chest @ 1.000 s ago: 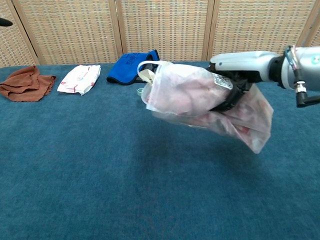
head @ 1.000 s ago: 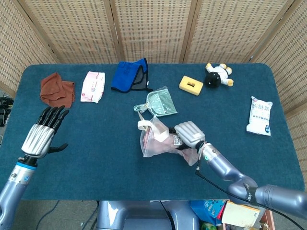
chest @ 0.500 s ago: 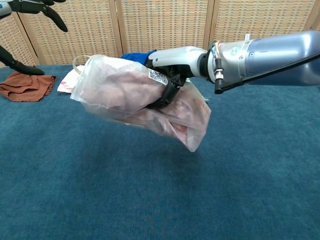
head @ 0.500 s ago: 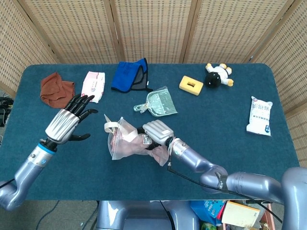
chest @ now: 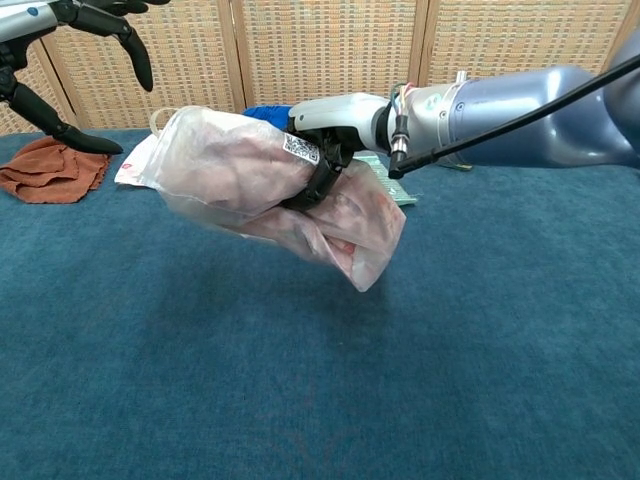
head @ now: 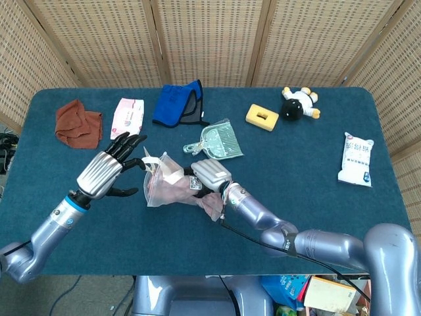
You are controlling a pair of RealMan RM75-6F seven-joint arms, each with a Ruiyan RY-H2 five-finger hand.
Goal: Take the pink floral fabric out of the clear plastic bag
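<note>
My right hand [head: 205, 175] [chest: 322, 135] grips the clear plastic bag [head: 166, 187] [chest: 262, 188] around its middle and holds it above the table. Pink floral fabric [chest: 345, 215] fills the bag and shows through the plastic. The bag's mouth with its white drawstring [head: 153, 160] points toward my left hand [head: 108, 171] [chest: 60, 40]. That hand is open with its fingers spread, just left of the bag's mouth. Its fingertips [head: 135, 140] come close to the mouth; I cannot tell whether they touch it.
On the blue table [head: 316, 197] lie a brown cloth [head: 77, 123], a white tissue pack [head: 127, 118], a blue garment [head: 179, 104], a green dustpan [head: 217, 141], a yellow block [head: 262, 117], a cow toy [head: 299, 103] and a white packet [head: 356, 158]. Wicker screens stand behind.
My right hand has carried the bag leftward across the table. My left hand has risen from the table's left edge and moved right to meet the bag's mouth.
</note>
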